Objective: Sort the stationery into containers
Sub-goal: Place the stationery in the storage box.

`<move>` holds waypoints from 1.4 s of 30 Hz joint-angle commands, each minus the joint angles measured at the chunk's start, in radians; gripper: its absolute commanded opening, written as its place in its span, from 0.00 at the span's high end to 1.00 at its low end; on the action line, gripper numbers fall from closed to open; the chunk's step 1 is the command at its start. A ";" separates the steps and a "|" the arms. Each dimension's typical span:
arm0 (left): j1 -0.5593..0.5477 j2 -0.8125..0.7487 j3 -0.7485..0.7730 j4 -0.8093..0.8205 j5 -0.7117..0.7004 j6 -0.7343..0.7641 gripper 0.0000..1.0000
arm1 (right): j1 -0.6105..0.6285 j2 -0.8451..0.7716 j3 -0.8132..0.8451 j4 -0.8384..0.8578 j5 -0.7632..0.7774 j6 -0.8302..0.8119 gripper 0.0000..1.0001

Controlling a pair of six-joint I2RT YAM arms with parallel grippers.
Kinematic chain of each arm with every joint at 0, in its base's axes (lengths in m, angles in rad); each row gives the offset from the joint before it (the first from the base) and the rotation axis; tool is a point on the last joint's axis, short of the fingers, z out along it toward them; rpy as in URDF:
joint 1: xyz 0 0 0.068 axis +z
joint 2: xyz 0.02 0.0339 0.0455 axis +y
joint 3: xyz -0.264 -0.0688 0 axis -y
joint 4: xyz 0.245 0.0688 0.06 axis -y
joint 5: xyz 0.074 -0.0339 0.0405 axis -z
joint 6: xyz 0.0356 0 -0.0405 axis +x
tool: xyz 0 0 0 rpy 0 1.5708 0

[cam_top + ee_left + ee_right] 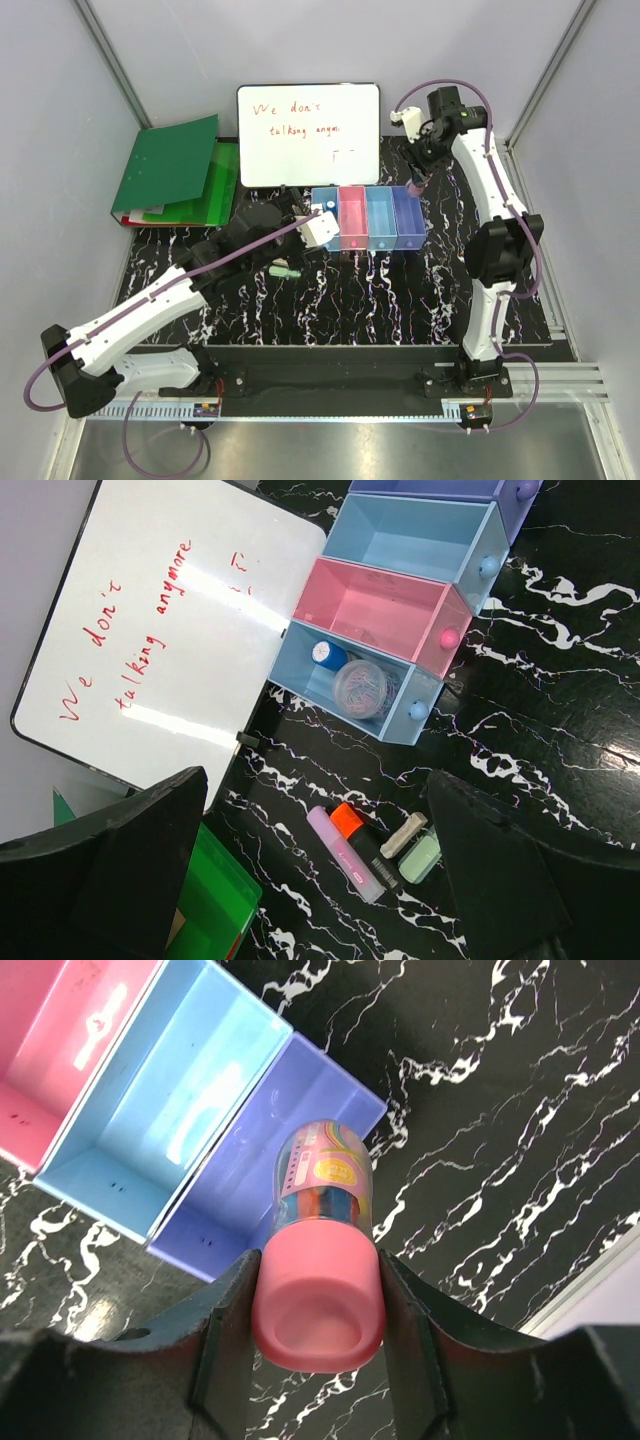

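Far L: big green plastic folder (170, 165), then white rectangular whiteboard w/ red writing (308, 135); neither is part of the job.

L gripper (315, 790) hangs above the black marble-pattern table (400, 300) by the L end of the bin row, jaws spread wide, nothing in them. The loose stationery lies below it, framed between its fingers in wrist view. It's a pink marker stick (345, 855), orange highlighter (350, 822), grey stick (403, 835) & pale-green stick (420, 858), bunched close. Their long axes run diagonal to the jaw line, so I'd judge a wrist turn comes before a clean pinch. L arm is much the nearer.

First light-blue translucent bin (428, 690) already has a small blue-capped bottle (323, 654) & a clear round box of paper clips (363, 688). Pink bin (375, 610) & second light-blue bin (415, 540) look empty.

R gripper (318, 1310) is clamped on a pink-capped clear tube w/ colourful label (320, 1185), cap toward the wrist, axis pointing down at the purple-blue bin (240, 1170). Prob. drop-off next.
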 commanded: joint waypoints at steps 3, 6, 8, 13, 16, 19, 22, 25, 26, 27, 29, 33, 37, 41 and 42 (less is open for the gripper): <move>0.004 -0.013 0.019 0.030 -0.020 0.013 0.01 | 0.004 0.097 0.133 -0.023 -0.016 -0.037 1.00; 0.004 -0.010 0.019 0.030 -0.020 0.011 0.01 | 0.006 0.155 0.177 -0.040 -0.029 -0.040 1.00; 0.004 -0.009 0.019 0.029 -0.020 0.013 0.01 | 0.006 0.180 0.193 -0.040 -0.039 -0.037 1.00; 0.007 -0.005 0.022 0.026 -0.023 0.011 0.01 | 0.013 0.209 0.187 -0.016 -0.053 -0.026 1.00; 0.009 0.002 0.026 0.027 -0.022 0.008 0.01 | 0.018 0.223 0.184 -0.005 -0.059 -0.021 1.00; 0.009 0.008 0.032 0.027 -0.019 0.008 0.01 | 0.027 0.232 0.179 0.000 -0.059 -0.024 0.98; 0.010 0.011 0.036 0.026 -0.017 0.011 0.01 | 0.032 0.238 0.168 0.006 -0.058 -0.027 0.91; 0.010 0.014 0.037 0.026 -0.017 0.014 0.01 | 0.036 0.242 0.153 0.012 -0.059 -0.026 0.88; 0.010 0.013 0.036 0.026 -0.016 0.011 0.01 | 0.036 0.243 0.150 0.013 -0.059 -0.024 0.88; 0.010 0.013 0.037 0.026 -0.016 0.010 0.01 | 0.036 0.246 0.145 0.013 -0.059 -0.023 0.88; 0.010 0.013 0.039 0.026 -0.014 0.008 0.01 | 0.036 0.248 0.142 0.015 -0.058 -0.021 0.88; 0.010 0.011 0.039 0.021 -0.011 0.007 0.01 | 0.038 0.249 0.127 0.018 -0.053 -0.023 0.88; 0.010 0.010 0.037 0.021 -0.006 0.004 0.01 | 0.036 0.257 0.115 0.020 -0.038 -0.026 0.88; 0.010 0.008 0.039 0.021 -0.006 0.007 0.01 | 0.038 0.261 0.115 0.021 -0.039 -0.026 0.88; 0.012 0.010 0.039 0.022 -0.006 0.008 0.01 | 0.038 0.263 0.118 0.023 -0.035 -0.026 0.87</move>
